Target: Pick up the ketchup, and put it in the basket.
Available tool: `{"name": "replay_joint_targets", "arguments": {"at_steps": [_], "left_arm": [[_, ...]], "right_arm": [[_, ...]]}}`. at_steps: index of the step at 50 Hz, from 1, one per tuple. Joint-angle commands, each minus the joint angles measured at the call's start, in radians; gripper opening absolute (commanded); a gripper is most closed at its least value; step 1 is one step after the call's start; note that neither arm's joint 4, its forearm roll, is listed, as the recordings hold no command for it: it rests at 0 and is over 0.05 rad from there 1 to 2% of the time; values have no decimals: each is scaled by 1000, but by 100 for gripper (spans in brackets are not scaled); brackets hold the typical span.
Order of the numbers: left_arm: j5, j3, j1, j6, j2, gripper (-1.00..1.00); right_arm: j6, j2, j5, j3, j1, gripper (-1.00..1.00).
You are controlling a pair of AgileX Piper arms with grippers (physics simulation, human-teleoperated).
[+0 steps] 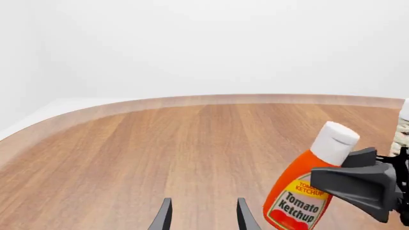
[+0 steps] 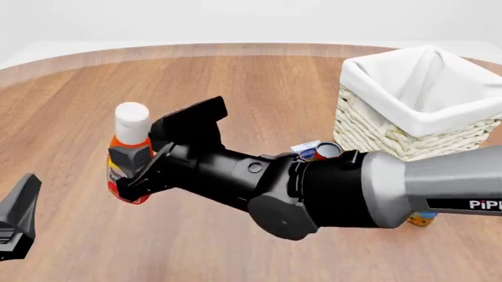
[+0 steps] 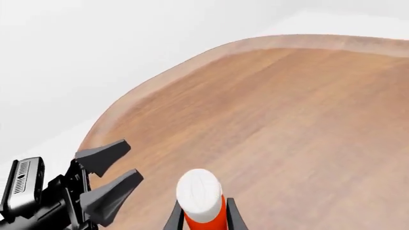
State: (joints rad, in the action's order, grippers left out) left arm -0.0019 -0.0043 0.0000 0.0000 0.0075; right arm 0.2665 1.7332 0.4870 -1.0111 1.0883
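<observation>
Grab step was basically done: the right gripper (image 2: 145, 167) had its jaws clamped on the ketchup (image 2: 129, 154) at the surface's left. Next up, lift and swing right to the basket (image 2: 419, 106). Left gripper (image 1: 203, 215) sat released.

red ketchup (image 2: 126, 154) — cream-white basket (image 2: 377, 132)

Right arm stretched leftward across the table, left arm low at near left.
Black two-fingered right gripper (image 2: 135, 167) clamps the red white-capped ketchup squeeze bottle (image 2: 129, 154); black left gripper (image 1: 203, 215), fingers parted, holds nothing.
</observation>
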Motion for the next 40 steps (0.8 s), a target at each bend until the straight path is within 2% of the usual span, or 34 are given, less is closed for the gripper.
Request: {"name": "replay_joint_targets", "arguments": {"at_steps": [1,5,8,13,17,22,30,35,40], "left_arm": [[0,0,0,0,0,100],[0,0,0,0,0,100],[0,0,0,0,0,100],[0,0,0,0,0,100],[0,0,0,0,0,100],[0,0,0,0,0,100],[0,0,0,0,0,100],[0,0,0,0,0,100],[0,0,0,0,0,100]], "right_arm": [[-24,-89,-63,-11,-60,-100],[-31,-98,-85,-22,-68,-100],[-36,-120,-138,-60,-111,-100],[-20,-150,-185,-87,-135,-100],[-34,-172,-232,-116,-142,-100],[-30,-197,-232,-115,-164,-100],[-27,-198,-164,-78,-211,-100],[-38,-291,-235,-75,-249,-100],[-46,-330,-263,-76,-269,-100]]}}
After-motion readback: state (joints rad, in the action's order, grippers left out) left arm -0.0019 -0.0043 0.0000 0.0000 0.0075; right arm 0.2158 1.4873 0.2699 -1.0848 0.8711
